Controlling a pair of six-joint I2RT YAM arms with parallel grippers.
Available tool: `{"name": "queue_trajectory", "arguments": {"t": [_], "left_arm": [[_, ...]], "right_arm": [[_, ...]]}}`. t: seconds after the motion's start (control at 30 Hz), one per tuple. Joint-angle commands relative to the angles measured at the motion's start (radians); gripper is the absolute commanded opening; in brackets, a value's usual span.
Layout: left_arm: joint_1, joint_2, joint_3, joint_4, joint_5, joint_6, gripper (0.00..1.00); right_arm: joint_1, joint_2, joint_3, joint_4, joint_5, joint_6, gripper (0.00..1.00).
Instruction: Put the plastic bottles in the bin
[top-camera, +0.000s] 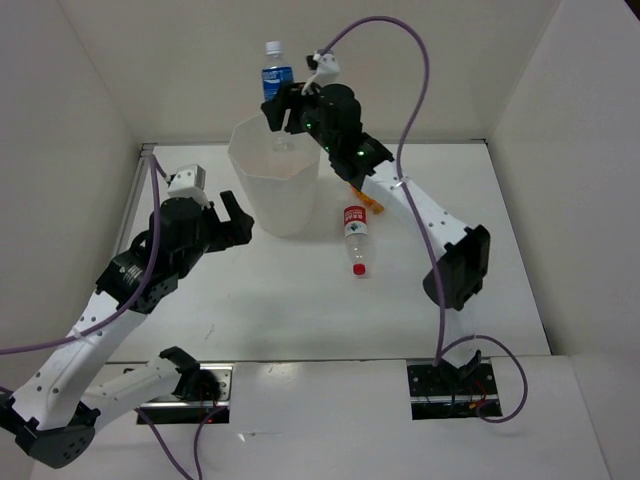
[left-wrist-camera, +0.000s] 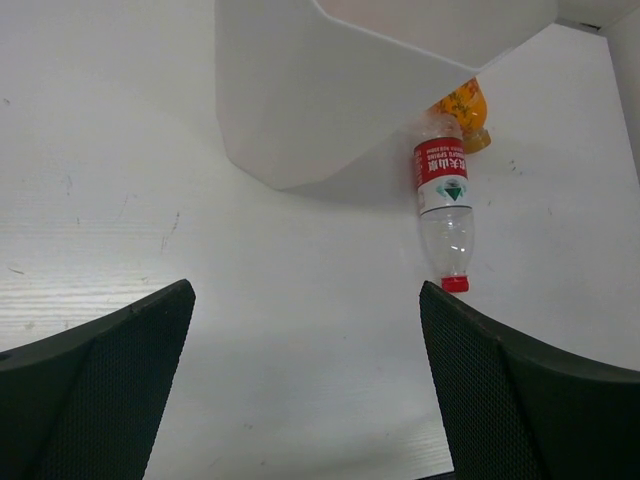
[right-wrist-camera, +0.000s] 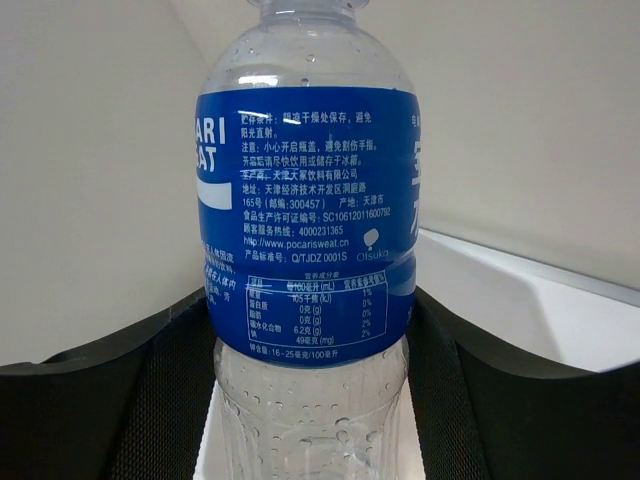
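Note:
My right gripper (top-camera: 283, 115) is shut on the clear bottle with the blue label (top-camera: 277, 75), holding it upright over the open mouth of the white bin (top-camera: 262, 205). In the right wrist view the blue-label bottle (right-wrist-camera: 310, 220) fills the frame between both fingers (right-wrist-camera: 170, 400), with the walls and the table's edge behind it. A clear bottle with a red label and red cap (top-camera: 356, 232) lies on the table right of the bin. An orange bottle (top-camera: 368, 198) lies beyond it, partly under the right arm. My left gripper (top-camera: 232, 222) is open and empty left of the bin.
White walls enclose the table on three sides. In the left wrist view the bin (left-wrist-camera: 300, 100) stands ahead, with the red-label bottle (left-wrist-camera: 443, 200) and orange bottle (left-wrist-camera: 465, 110) to its right. A purple cable loops above the right arm (top-camera: 420, 210).

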Motion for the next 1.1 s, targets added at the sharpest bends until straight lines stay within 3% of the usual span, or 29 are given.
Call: {"name": "queue_trajectory", "arguments": {"t": [0.0,0.13,0.27,0.43,0.5,0.63,0.93,1.07], "left_arm": [[0.006,0.003,-0.005,0.014,0.029,0.006,1.00],[0.006,0.012,-0.005,0.014,0.038,0.006,1.00],[0.006,0.012,-0.005,0.014,0.038,0.006,1.00],[0.015,0.012,-0.014,0.014,0.038,0.006,1.00],[0.015,0.012,-0.014,0.014,0.038,0.006,1.00],[0.015,0.030,-0.014,0.023,0.058,0.006,1.00],[0.015,0.075,-0.014,0.055,0.090,0.006,1.00],[0.015,0.153,-0.002,0.098,0.134,-0.004,1.00]], "right_arm": [[0.030,0.112,0.179,-0.028,-0.012,-0.084,0.49],[0.041,0.238,0.350,-0.143,-0.014,-0.084,0.58],[0.051,0.270,0.386,-0.197,-0.005,-0.075,0.66],[0.060,0.133,0.183,-0.107,0.038,-0.076,0.73],[0.060,0.082,0.071,-0.038,0.038,-0.076,0.87],[0.060,0.030,0.042,-0.038,0.067,-0.089,1.00],[0.060,-0.042,0.071,-0.074,0.155,-0.173,1.00],[0.019,-0.163,-0.046,-0.073,0.187,-0.133,1.00]]}}
